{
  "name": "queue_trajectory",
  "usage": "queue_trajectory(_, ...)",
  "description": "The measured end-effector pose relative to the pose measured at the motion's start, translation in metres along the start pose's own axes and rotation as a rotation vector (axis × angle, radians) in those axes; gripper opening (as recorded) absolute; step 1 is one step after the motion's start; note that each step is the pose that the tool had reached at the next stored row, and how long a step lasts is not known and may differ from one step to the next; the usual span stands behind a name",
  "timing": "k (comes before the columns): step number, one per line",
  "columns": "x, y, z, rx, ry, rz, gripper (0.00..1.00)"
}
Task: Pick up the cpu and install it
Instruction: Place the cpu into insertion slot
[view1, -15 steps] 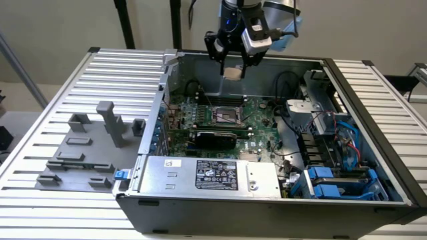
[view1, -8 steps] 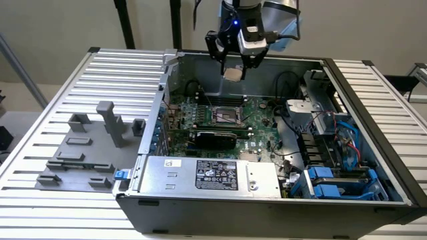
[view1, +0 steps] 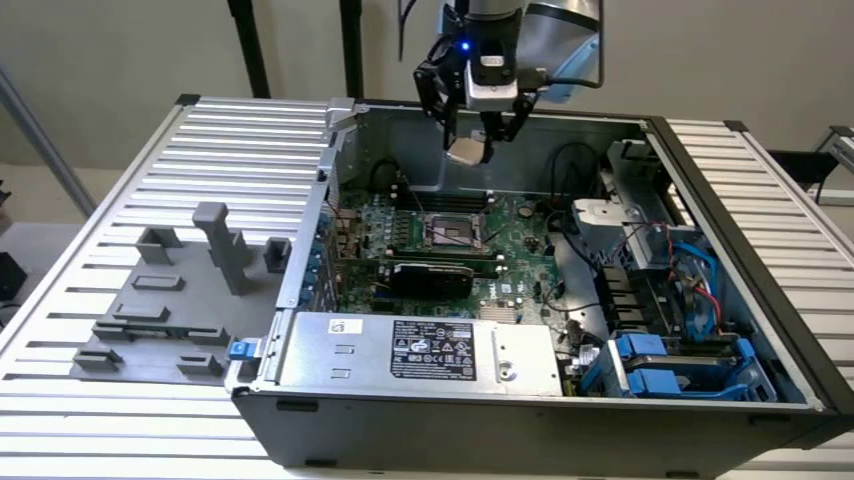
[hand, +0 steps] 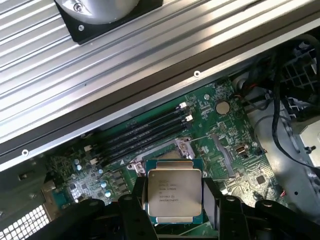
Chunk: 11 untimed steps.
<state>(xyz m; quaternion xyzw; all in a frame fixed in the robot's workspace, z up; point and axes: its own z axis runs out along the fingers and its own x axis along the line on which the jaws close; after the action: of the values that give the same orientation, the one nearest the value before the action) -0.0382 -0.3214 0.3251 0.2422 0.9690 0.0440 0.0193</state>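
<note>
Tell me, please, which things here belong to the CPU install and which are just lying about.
Belong to the job: cpu, held in the gripper over the open case; black socket on the motherboard.
Just lying about: power supply; grey fixture blocks; blue drive caddies.

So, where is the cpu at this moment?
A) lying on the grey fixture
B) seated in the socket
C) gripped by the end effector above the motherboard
C: the end effector grips the cpu in the air over the motherboard, apart from the socket.
</note>
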Motion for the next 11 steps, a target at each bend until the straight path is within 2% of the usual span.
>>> queue_trajectory(11, 0.0, -0.0002, 0.0025, 0.0033, -0.0189, 0.2, 0.55)
